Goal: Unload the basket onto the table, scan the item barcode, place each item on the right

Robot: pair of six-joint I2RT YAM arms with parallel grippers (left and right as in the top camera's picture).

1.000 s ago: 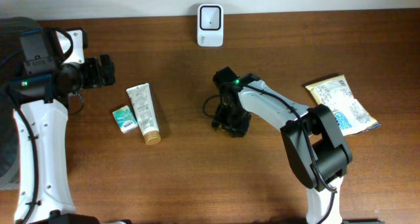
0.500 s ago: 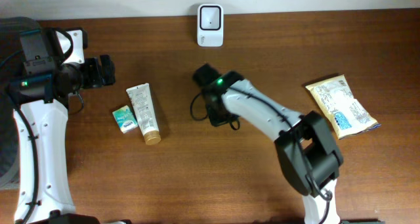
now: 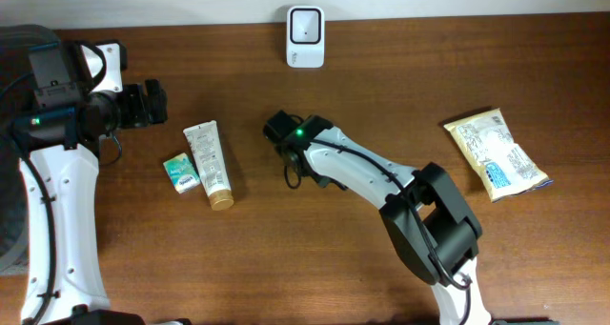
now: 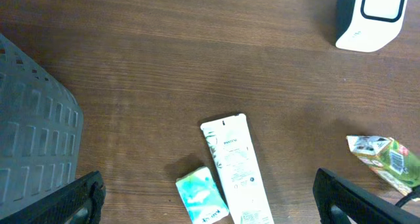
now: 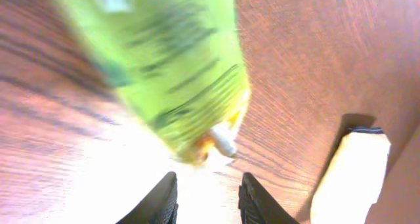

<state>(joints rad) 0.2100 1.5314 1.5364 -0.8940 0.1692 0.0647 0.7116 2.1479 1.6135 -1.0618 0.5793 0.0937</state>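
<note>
Below scanner (image 3: 305, 24), green packet (image 5: 170, 60) lies just ahead of my right gripper (image 5: 211, 182), jaws partly spread, empty. Left gripper (image 4: 207, 178) spread wide. I fear closing short nudges packet away, barcode left unseen.

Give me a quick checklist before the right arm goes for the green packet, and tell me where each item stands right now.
1. Right gripper open: ok, a gap shows between its fingers.
2. Packet gripped: not ok, it lies just beyond the fingertips.
3. Packet's barcode in view: cannot tell, the wrist picture is blurred.
4. Scanner unobstructed: ok, nothing stands in front of it.
5. Tube and box out of the way: ok, both lie apart from the right arm, nearer the left one.
6. Left gripper open and empty: ok.
</note>
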